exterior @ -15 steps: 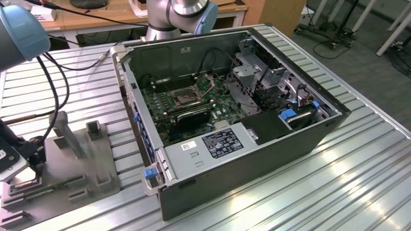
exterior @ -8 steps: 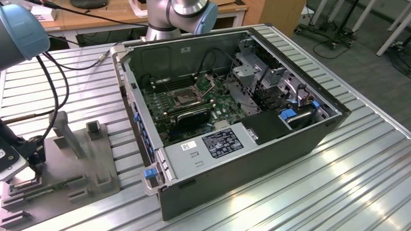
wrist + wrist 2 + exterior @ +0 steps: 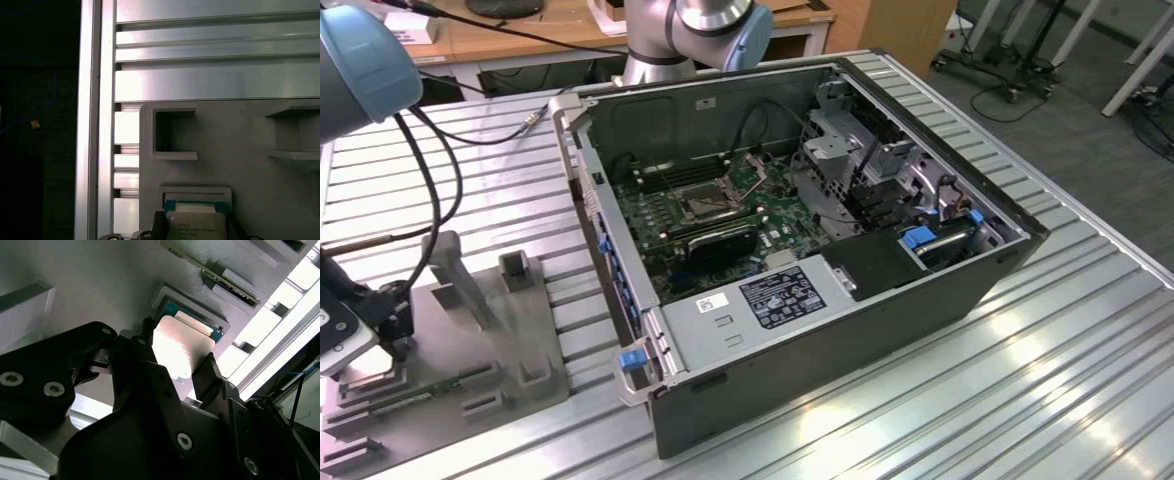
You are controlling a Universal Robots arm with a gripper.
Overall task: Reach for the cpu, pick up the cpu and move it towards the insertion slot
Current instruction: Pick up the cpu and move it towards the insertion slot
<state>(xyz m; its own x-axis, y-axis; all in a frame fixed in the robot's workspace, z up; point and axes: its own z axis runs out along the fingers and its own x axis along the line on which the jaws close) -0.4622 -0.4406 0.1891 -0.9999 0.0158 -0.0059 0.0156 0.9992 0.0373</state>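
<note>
**Fig.** Gripper [image 3: 178, 342] at the cpu [image 3: 182, 349]; all places given re. the computer case [image 3: 854, 330].

- **Case:** lies open side up on the slatted metal table [image 3: 1027, 400]. Inside is the green board [image 3: 781, 225]. On that board sits the insertion slot [image 3: 703, 203], a metal-framed square w/ dark centre exposed.
- **Plate:** outside the case, just beside its wall on the exterior view's left, lies the grey fixture plate [image 3: 494, 340] w/ upright blocks.
- **Cpu:** sits flat in a shallow square recess [image 3: 196, 191] of this plate, pale metal face up. It is thus outside the case and well apart from the slot.
- **Other contents:** a long narrow circuit strip [image 3: 210, 270] lies in another groove of the same plate. An open-sided pocket [image 3: 172, 132] sits near the recess.
- **Tool:** in both wrist views the black fingers [image 3: 210, 375] bear on two opposite edges of the cpu, i.e. clenched on the chip. The chip is not yet lifted from its recess.
</note>
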